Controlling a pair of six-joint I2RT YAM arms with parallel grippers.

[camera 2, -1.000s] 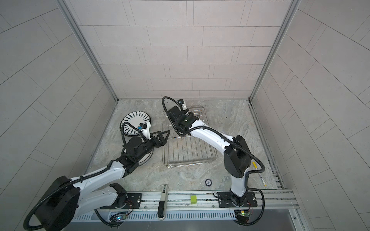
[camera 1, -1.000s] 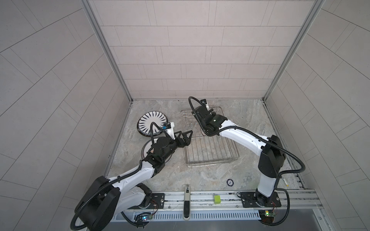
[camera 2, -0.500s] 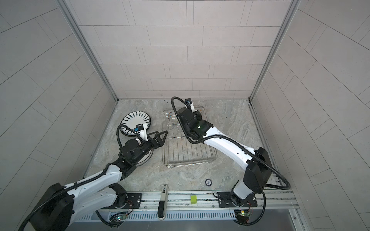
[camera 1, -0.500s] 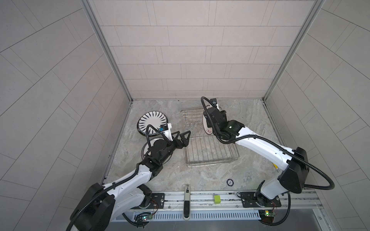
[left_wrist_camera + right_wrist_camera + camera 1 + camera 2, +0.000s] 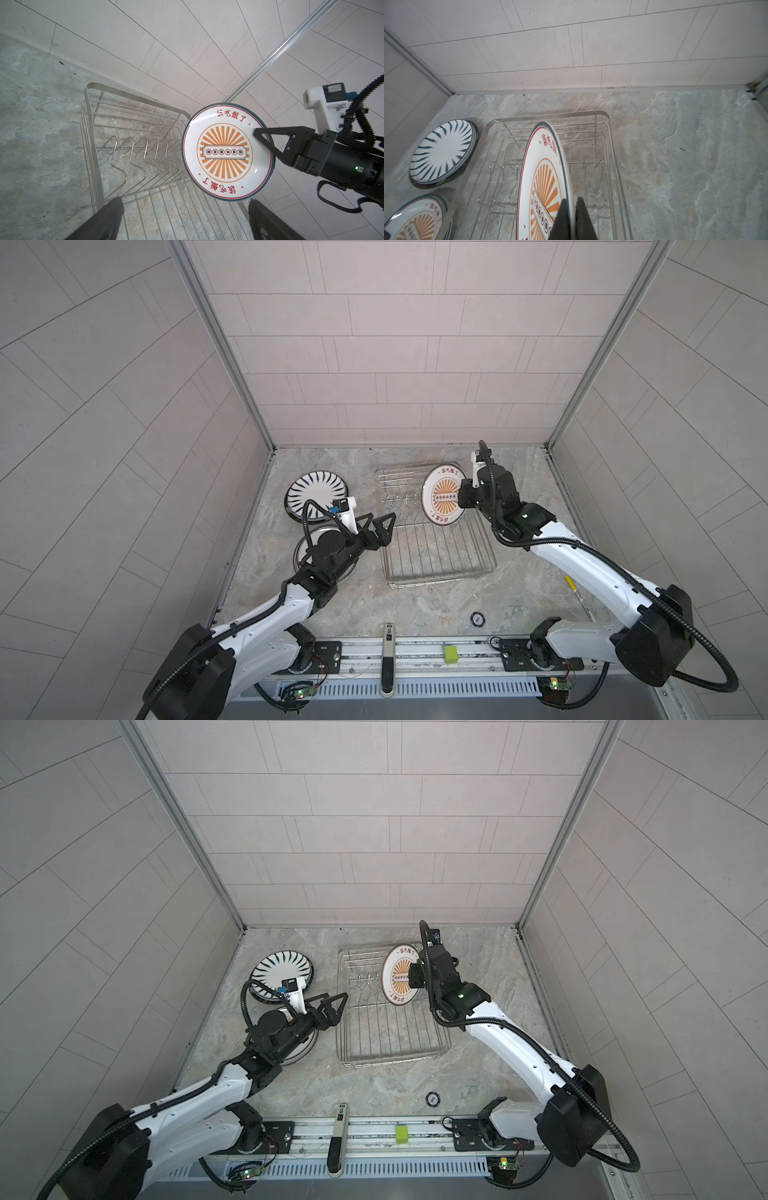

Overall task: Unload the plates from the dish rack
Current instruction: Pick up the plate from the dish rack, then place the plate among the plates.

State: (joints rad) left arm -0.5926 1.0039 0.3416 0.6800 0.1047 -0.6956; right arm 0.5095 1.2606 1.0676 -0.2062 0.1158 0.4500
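Right tool (image 5: 262,135) pinches only the rim of the sunburst plate (image 5: 226,151), edge-up above the dish rack (image 5: 440,556), my left tool (image 5: 382,519) spread empty; plate could pivot, slip, hit the prongs (image 5: 128,153).

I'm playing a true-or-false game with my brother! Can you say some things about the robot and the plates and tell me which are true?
1. The right gripper is shut on the sunburst plate. True.
2. The left gripper holds a plate. False: the left gripper is open and empty.
3. The striped plate stands in the dish rack. False: the striped plate lies flat on the table beside the dish rack.
4. The sunburst plate is held upright on its edge. True.
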